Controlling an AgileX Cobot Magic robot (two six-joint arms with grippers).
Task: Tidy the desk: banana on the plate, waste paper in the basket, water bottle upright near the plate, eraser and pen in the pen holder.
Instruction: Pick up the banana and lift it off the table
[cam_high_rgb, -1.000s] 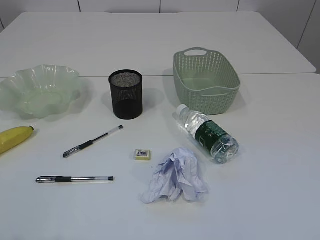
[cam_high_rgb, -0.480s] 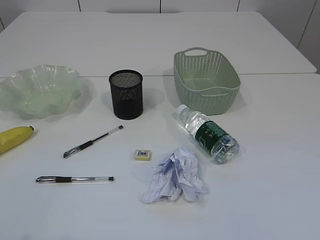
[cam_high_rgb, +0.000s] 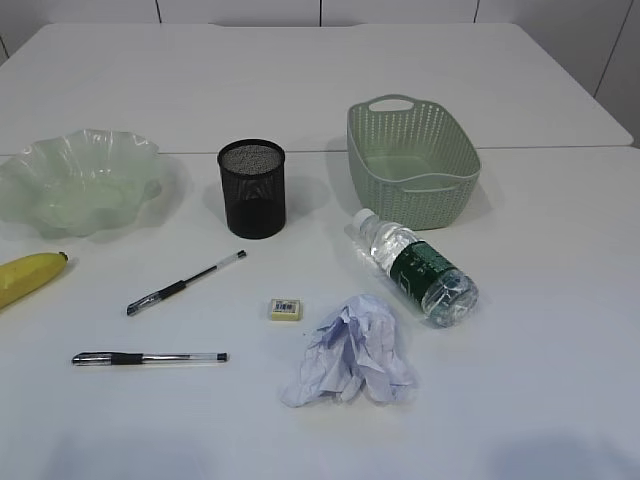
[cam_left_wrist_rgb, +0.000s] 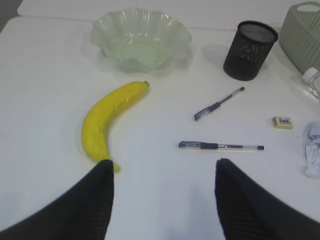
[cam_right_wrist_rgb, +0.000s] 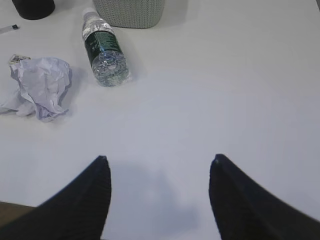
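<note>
A yellow banana (cam_high_rgb: 28, 277) (cam_left_wrist_rgb: 107, 118) lies at the left edge, in front of the wavy glass plate (cam_high_rgb: 80, 180) (cam_left_wrist_rgb: 141, 35). Two pens (cam_high_rgb: 185, 283) (cam_high_rgb: 150, 358) and a small eraser (cam_high_rgb: 285, 309) lie in the middle, in front of the black mesh pen holder (cam_high_rgb: 252, 188). Crumpled waste paper (cam_high_rgb: 350, 352) (cam_right_wrist_rgb: 40, 85) lies beside the water bottle (cam_high_rgb: 415, 268) (cam_right_wrist_rgb: 103, 47), which is on its side. The green basket (cam_high_rgb: 412, 160) stands behind. My left gripper (cam_left_wrist_rgb: 162, 162) is open above the table near the banana's stem end. My right gripper (cam_right_wrist_rgb: 159, 160) is open over bare table.
The white table (cam_high_rgb: 540, 300) has a seam across the back. In the left wrist view the pens (cam_left_wrist_rgb: 220, 103) (cam_left_wrist_rgb: 221, 146), the eraser (cam_left_wrist_rgb: 283, 122) and the pen holder (cam_left_wrist_rgb: 248, 43) lie to the right of the banana. Neither arm shows in the exterior view.
</note>
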